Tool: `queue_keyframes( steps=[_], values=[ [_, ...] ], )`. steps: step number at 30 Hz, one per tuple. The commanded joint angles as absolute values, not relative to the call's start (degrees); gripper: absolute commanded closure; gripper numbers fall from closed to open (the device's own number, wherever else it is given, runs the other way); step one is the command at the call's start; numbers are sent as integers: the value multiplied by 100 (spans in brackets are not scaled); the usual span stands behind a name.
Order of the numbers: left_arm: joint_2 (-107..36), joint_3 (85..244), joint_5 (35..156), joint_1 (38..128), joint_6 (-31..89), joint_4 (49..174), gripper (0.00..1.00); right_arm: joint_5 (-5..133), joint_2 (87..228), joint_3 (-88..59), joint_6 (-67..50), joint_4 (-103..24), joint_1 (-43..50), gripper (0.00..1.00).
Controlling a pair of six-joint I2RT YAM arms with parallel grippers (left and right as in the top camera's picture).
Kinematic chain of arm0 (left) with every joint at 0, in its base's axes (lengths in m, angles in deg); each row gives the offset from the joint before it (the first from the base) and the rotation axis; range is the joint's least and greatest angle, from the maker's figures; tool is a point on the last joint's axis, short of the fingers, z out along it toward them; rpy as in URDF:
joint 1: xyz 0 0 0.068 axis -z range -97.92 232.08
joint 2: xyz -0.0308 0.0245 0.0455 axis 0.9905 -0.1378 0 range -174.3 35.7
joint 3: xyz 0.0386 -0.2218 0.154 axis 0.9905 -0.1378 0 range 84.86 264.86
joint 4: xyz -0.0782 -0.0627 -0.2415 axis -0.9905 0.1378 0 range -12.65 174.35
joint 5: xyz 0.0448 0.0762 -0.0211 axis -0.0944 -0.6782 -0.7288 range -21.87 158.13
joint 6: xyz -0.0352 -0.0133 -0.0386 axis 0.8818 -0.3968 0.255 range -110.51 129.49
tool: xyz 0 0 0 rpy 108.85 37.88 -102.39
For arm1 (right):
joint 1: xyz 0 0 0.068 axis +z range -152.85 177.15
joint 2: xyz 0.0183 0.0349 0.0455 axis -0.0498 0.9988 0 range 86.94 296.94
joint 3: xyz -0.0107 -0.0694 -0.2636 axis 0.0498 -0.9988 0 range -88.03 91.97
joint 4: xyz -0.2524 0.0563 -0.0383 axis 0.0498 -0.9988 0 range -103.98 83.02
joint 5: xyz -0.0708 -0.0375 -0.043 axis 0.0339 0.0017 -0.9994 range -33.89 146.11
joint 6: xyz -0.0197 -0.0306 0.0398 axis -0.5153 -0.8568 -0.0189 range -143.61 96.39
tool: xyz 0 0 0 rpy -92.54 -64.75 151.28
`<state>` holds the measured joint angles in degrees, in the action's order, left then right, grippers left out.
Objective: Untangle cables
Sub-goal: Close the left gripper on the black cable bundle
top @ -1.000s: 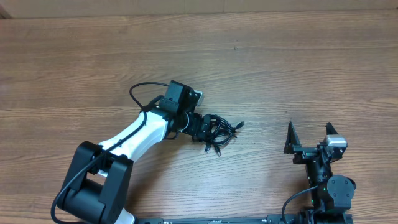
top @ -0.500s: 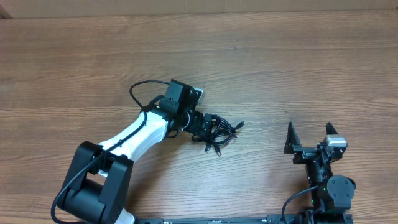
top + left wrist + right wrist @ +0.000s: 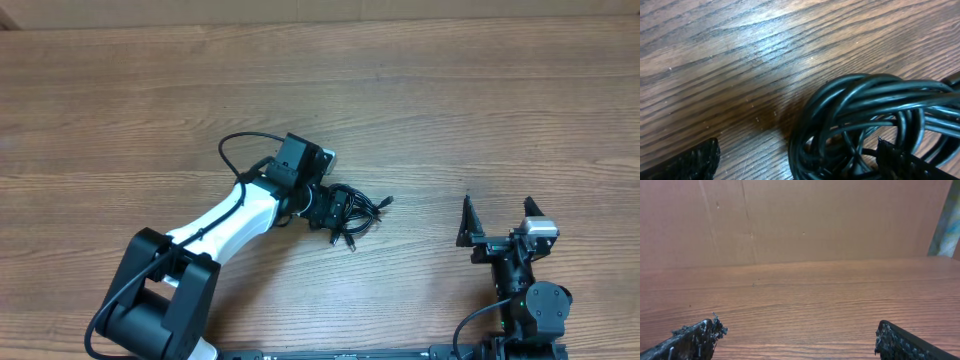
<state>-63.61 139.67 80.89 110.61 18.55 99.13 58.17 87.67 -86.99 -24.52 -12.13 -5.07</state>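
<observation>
Finds left gripper (image 3: 795, 165) spread wide, straddling the 9 o'clock side of the tangled cables (image 3: 865, 112), nothing pinched. Puts cables near the centre of the wooden table (image 3: 450, 100). Finds right gripper (image 3: 497, 205) at 4 o'clock, wide open, empty, well apart.

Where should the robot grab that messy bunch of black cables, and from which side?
Probably the rounded outer loops of the cables, from the bunch's left, where the open left gripper sits. There the loops bulge out as one thick curve to straddle. The plug ends poke out at the front and right, thin and flat on the table, harder to pinch.
</observation>
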Motion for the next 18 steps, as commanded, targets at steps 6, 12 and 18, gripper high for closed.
queue_keyframes(
  steps=[6, 12, 18],
  values=[
    [-6446, 14078, 7669, 11098, 1851, 9976, 12, 5769, 8710, -8756, -2500, -1178, -490, 0],
    [-6460, 14078, 7673, 11098, 1860, 9978, 34, 5769, 8710, -8756, -2500, -1178, -490, 0],
    [-6672, 14078, 7820, 11098, 1895, 9974, 26, 5769, 8710, -8756, -2500, -1178, -490, 0]
  ],
)
